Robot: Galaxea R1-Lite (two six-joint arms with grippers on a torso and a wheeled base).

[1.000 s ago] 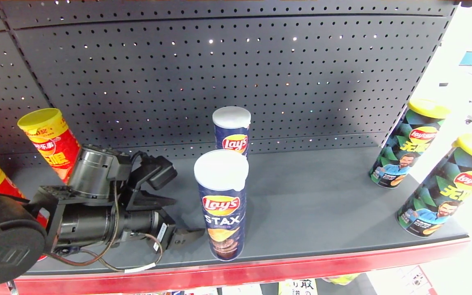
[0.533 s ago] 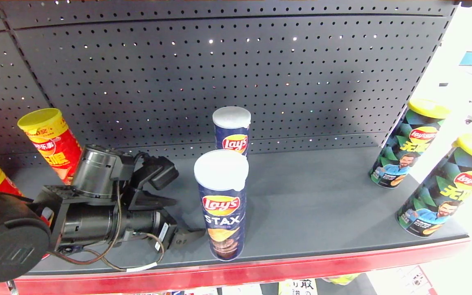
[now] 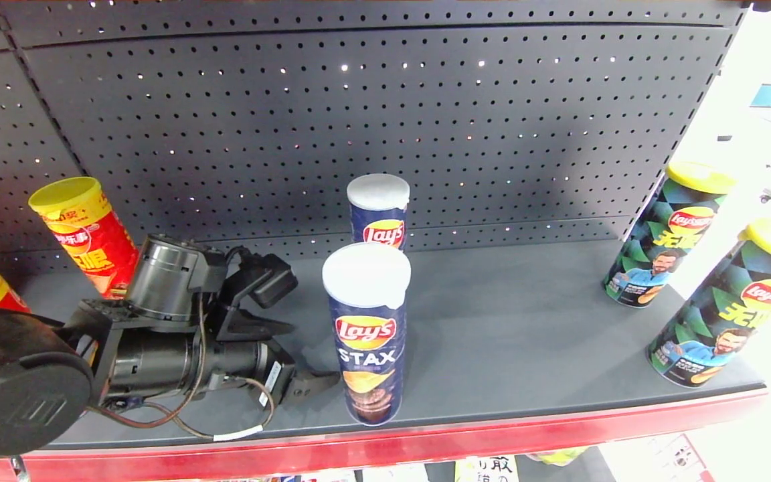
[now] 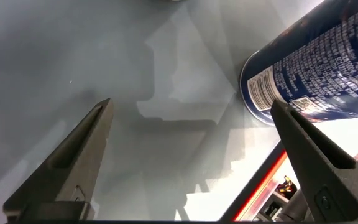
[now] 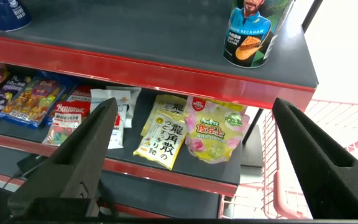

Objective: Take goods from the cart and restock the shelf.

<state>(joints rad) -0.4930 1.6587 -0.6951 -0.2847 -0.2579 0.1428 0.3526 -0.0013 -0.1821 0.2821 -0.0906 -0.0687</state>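
Across the upper frame of the head view I see a dark perforated back panel (image 3: 359, 114), light pricking through its holes. Below runs a grey shelf (image 3: 526, 321) with a red front lip (image 3: 526, 432); white glare floods the right edge.

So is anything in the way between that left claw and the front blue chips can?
Nothing visible. The open left gripper lies close beside the front blue chips can, with only bare shelf between them. Whether a fingertip touches it, I cannot tell.
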